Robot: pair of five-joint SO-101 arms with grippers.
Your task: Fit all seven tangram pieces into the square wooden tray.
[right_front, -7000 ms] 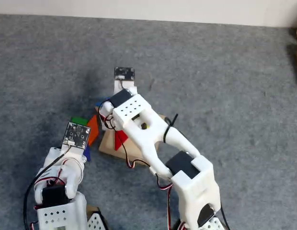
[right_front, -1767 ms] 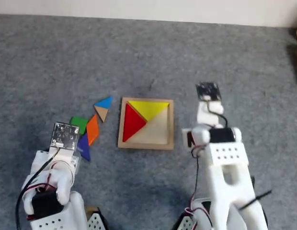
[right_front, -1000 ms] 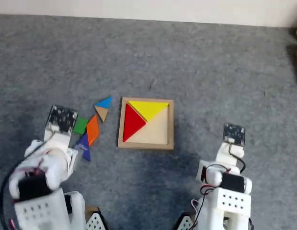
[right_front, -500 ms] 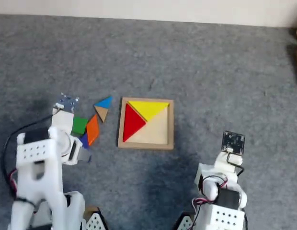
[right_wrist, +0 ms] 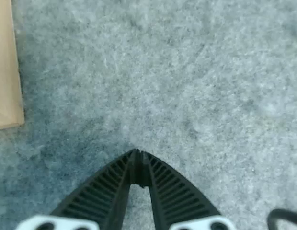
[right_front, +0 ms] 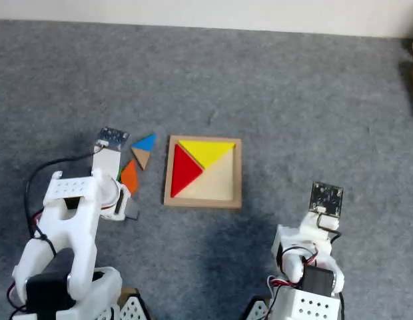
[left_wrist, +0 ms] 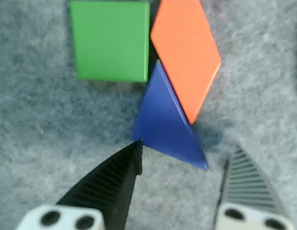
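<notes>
Overhead, a square wooden tray lies at the middle of a grey carpeted worktop. Two pieces sit inside it: a large yellow triangle along the far edge and a large red triangle along the left edge, touching along one slanted side. The tray's near and right portions show bare wood.

The other five pieces lie on the carpet just left of the tray. A small light-blue triangle lies farthest, with a small tan triangle just near of it, the two meeting at an edge. An orange parallelogram lies nearer and slightly left. The left wrist view shows a green square beside the parallelogram, and a dark blue triangle lying against the parallelogram's long side.

The left gripper hangs over this cluster with its fingers spread. The blue triangle's near edge lies between them, and the black finger appears to touch one corner, though contact is not certain.

The right gripper sits near and right of the tray, over bare carpet. Its fingers are pressed together and hold nothing.
</notes>
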